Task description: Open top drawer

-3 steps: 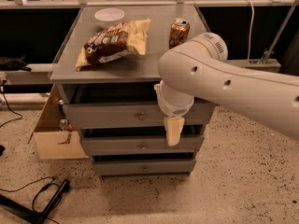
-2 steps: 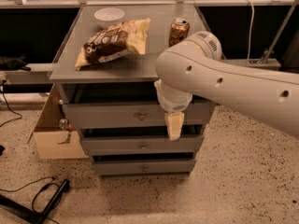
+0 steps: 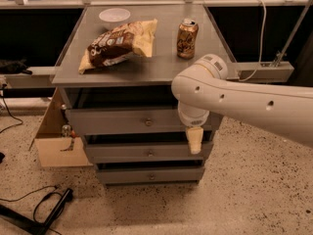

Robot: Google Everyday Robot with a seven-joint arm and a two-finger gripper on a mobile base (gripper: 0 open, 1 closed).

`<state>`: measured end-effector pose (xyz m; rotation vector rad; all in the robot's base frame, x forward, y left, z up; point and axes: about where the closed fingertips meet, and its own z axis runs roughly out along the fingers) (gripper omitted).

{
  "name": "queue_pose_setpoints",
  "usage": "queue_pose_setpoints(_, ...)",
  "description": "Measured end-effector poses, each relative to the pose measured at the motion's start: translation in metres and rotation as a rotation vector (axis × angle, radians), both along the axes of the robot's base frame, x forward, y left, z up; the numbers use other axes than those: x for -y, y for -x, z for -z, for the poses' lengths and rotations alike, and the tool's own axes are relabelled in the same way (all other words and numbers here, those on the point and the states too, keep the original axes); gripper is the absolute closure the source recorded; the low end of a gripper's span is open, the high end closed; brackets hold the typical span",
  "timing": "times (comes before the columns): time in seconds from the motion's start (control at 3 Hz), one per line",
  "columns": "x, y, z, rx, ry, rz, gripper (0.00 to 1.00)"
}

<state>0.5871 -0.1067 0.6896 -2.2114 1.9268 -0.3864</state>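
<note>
The top drawer (image 3: 112,122) is found directly under the front edge of the counter (image 3: 161,68), its grey front running nearly from the front left corner to the front right corner. Its long axis lies level, parallel to that edge. The knob (image 3: 148,122) is set at the middle of the front, below the midpoint of the front edge.

The gripper (image 3: 194,141) is hung pointing downward beneath the front right corner, in front of the right end of the drawer fronts and slightly lower than the knob. The knob is therefore placed to the left of the gripper and a little above it, apart from it, with nothing held between them. A move leftward and slightly upward is judged to be needed before any pull toward the camera.

Whether the gripper is released or clenched cannot be told; only a pale tip is shown under the wrist. The right end of the top drawer is covered by the arm (image 3: 254,104), which is cut off at the right border. How far the drawer is already out, if at all, is hard to make out.
</note>
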Motion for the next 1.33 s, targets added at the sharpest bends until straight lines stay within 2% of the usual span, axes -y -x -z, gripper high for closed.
queue_pose_setpoints(0.33,0.002,-0.04,0.012,0.012,-0.045,0.026,0.0)
queue_pose_setpoints(0.67,-0.001,-0.05,0.024,0.01,-0.043,0.028,0.0)
queue_pose_setpoints(1.0,-0.007,-0.064,0.04,0.0,-0.059,0.042,0.18)
queue_pose_setpoints(1.33,-0.008,-0.066,0.054,-0.017,-0.059,0.061,0.42)
